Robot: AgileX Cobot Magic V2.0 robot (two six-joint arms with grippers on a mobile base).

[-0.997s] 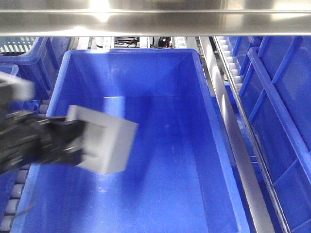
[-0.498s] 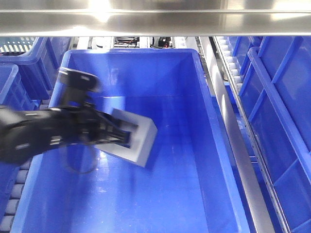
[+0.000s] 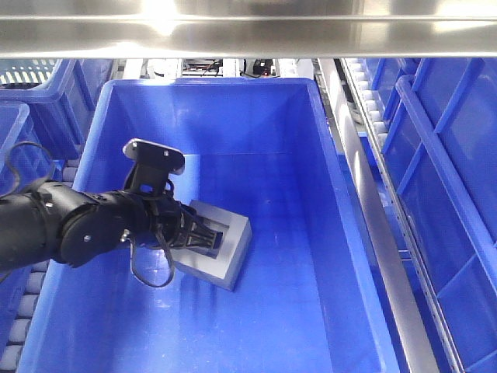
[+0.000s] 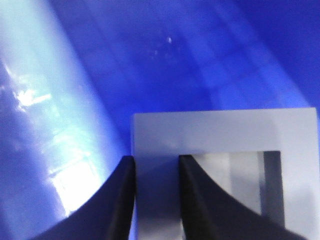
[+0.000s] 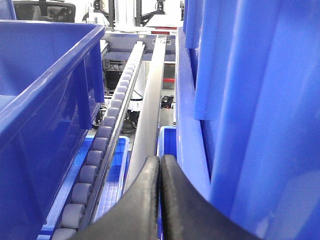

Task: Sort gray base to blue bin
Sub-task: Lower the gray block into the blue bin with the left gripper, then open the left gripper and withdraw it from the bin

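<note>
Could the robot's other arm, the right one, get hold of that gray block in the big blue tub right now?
Probably not easily. The left gripper already clamps the gray base's border inside the blue bin, while the right gripper sits shut outside, beside a roller rail.

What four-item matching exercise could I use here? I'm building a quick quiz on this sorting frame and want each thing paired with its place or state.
Things:
1. gray base
2. left gripper
3. right gripper
4. blue bin

Places or states:
A. fingers pressed together, holding nothing, outside the tub beside a roller rail
B. clamped on one border of the recessed frame
C. down inside the tub, tilted, near its floor
D. surrounds the block and the black arm reaching in

Pairs: 1-C, 2-B, 3-A, 4-D
</note>
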